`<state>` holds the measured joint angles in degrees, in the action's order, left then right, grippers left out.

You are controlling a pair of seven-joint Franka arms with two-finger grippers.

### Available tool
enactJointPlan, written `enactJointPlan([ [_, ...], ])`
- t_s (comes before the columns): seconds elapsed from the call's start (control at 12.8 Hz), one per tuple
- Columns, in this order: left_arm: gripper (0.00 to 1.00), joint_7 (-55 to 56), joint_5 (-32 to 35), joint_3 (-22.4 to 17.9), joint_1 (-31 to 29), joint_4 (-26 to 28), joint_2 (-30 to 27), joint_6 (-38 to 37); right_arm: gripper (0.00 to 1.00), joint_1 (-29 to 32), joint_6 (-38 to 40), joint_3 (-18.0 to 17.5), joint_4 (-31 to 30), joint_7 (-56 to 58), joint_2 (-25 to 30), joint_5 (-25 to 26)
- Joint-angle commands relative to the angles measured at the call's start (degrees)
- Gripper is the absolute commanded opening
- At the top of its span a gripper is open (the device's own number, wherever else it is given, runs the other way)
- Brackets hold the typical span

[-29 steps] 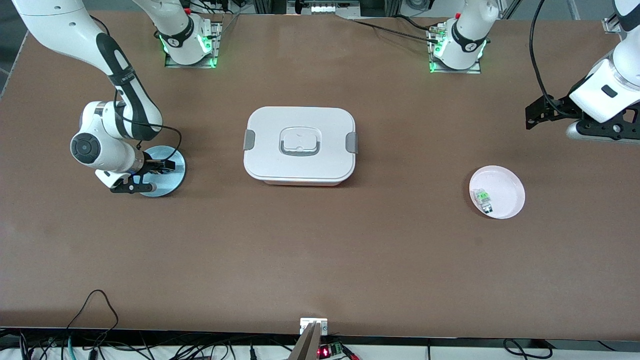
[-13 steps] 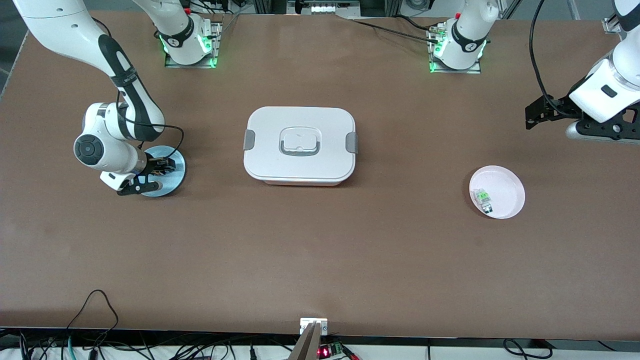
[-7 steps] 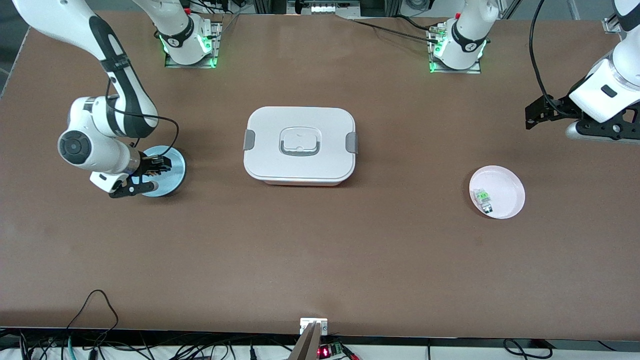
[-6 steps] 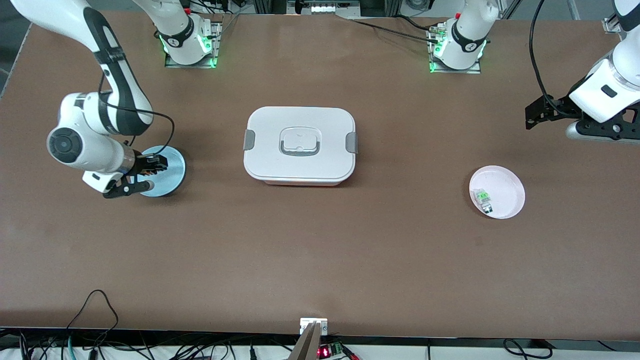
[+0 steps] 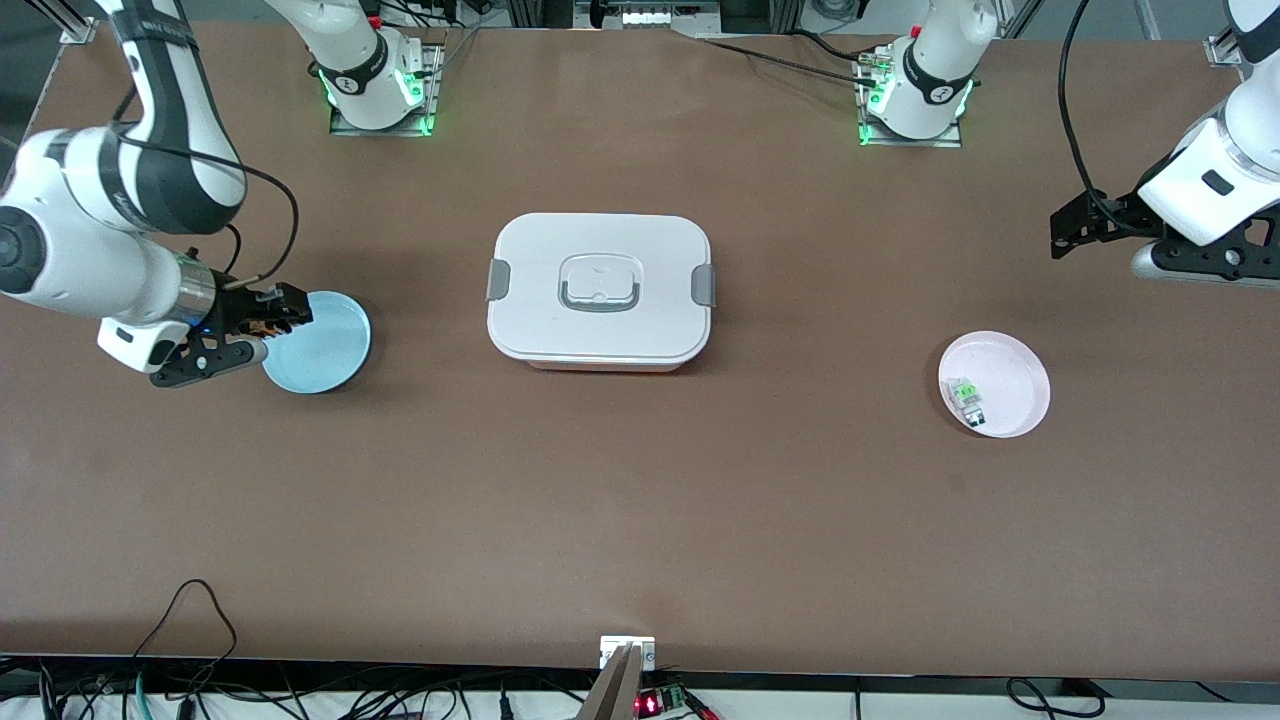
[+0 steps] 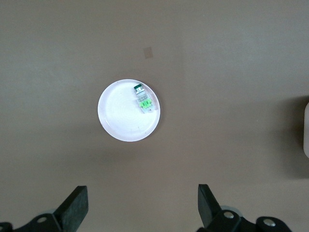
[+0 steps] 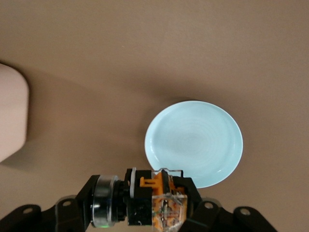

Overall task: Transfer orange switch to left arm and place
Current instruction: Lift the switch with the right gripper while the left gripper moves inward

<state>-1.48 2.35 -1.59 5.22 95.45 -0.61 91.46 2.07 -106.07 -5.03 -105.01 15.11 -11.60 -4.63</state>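
My right gripper is shut on the orange switch, a small black block with orange parts. It holds it up over the edge of the blue plate, toward the right arm's end of the table. The switch also shows in the front view. The blue plate is bare. The white lidded box stands mid-table. My left gripper is open and empty, high over the table near the left arm's end, and waits.
A white plate holds a clear-white component with green parts, nearer the front camera than my left gripper. It also shows in the left wrist view. Cables lie along the table's front edge.
My right gripper has risen off the blue plate with the orange switch in it and drawn toward the right arm's end of the table. The left arm has not moved.
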Motion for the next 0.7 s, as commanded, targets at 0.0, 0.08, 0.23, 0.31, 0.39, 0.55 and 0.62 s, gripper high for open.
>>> enactJointPlan([
  [0.0,1.0,0.07,0.72,-0.08,0.23,-1.14,0.61,-1.63,0.29,0.83,4.63,-2.6,5.06,1.24,0.44,-3.36],
  [0.08,1.0,0.07,0.72,0.0,0.23,-1.93,1.4,-3.46,0.29,0.83,5.34,-3.92,6.73,1.76,0.53,-3.72],
  [0.23,1.0,0.07,0.64,0.01,0.32,-3.86,2.89,-6.28,0.29,0.83,5.61,-6.12,8.59,2.03,1.05,-3.89],
  [0.31,1.0,-0.02,0.64,0.01,0.32,-4.04,3.16,-7.6,0.29,0.83,5.61,-7.17,9.38,2.03,1.32,-3.9],
  [0.39,1.0,-0.11,0.55,0.01,0.32,-4.04,3.42,-8.48,0.29,0.83,5.61,-7.97,9.91,2.12,1.93,-3.9],
  [0.55,1.0,-0.11,-1.19,0.09,0.67,-4.13,3.78,-9.8,0.29,0.83,6.14,-9.55,11.22,4.65,2.9,-3.98],
  [0.62,1.0,-0.11,-3.56,0.01,0.32,-4.04,4.04,-9.98,0.29,0.83,6.23,-9.99,11.84,5.88,3.25,-5.11],
])
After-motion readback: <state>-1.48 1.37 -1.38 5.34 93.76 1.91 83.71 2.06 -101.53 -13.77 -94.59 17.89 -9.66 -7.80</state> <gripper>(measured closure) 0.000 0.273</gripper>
